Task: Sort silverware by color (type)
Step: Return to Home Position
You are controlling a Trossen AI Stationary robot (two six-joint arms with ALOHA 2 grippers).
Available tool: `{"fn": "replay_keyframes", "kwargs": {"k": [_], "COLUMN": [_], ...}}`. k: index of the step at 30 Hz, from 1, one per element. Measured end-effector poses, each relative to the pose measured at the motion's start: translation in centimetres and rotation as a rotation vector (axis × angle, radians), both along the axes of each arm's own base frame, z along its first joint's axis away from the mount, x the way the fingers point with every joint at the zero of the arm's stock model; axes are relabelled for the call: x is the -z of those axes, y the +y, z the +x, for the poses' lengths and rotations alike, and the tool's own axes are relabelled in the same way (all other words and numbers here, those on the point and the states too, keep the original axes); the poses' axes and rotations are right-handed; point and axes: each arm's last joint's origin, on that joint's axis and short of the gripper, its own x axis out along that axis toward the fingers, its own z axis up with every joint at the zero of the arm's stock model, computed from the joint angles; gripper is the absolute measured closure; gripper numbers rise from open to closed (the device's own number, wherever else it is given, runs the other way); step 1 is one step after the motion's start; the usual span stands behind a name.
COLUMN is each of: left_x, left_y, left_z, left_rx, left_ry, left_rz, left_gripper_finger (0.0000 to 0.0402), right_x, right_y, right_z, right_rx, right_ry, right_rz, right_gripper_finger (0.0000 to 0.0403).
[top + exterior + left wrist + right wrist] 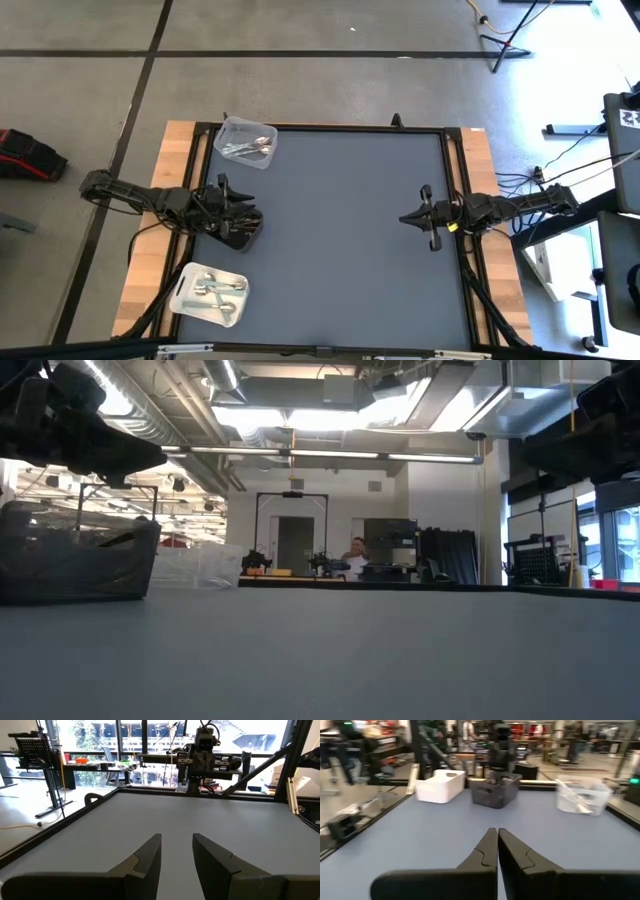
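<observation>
The 2 dark fingers of the left end effector (176, 838) sit closest in its wrist view, parted with an open gap and nothing between them. Ahead of them stretches the grey counter (150, 815), bare on this stretch. At its far edge the right arm (202, 755) faces straight back at the left end effector.

In the right wrist view, the right end effector (497, 831) has its 2 fingers pressed together, closed on nothing. It hangs above the counter near the counter's right edge. Across the counter from it stand 3 containers in a row. The dark grey bin (495, 792) is straight ahead of the right end effector. The white tray (439, 786) is off to one side of that bin and the clear tub (582, 795) off to the other. The left arm rises directly behind the dark grey bin.

From above, the left end effector lies over the dark grey bin, between the other 2 containers and well apart from the right end effector. The silverware (250, 149) is split. Some shiny pieces lie in the clear tub, on one side of the left end effector at the counter's corner. Other utensils lie in the white tray on its other side. What the dark grey bin holds cannot be made out under the arm.

Farthest off, in the low view, a person (355, 556) sits in the room beyond the counter.
</observation>
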Motion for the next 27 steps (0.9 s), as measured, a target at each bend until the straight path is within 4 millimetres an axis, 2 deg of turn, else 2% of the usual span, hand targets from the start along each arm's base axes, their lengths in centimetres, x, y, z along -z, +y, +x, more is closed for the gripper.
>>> {"fn": "replay_keyframes", "kwargs": {"k": [27], "left_x": [0.0], "left_y": [0.0], "left_z": [0.0], "left_rx": [0.0], "left_ry": [0.0], "left_rz": [0.0], "left_gripper_finger": [0.0296], "right_x": [0.14], "right_y": [0.1], "right_z": [-0.01], "right_rx": [-0.036], "right_ry": [0.016], "right_rz": [0.008], "right_gripper_finger": [0.0398]}}
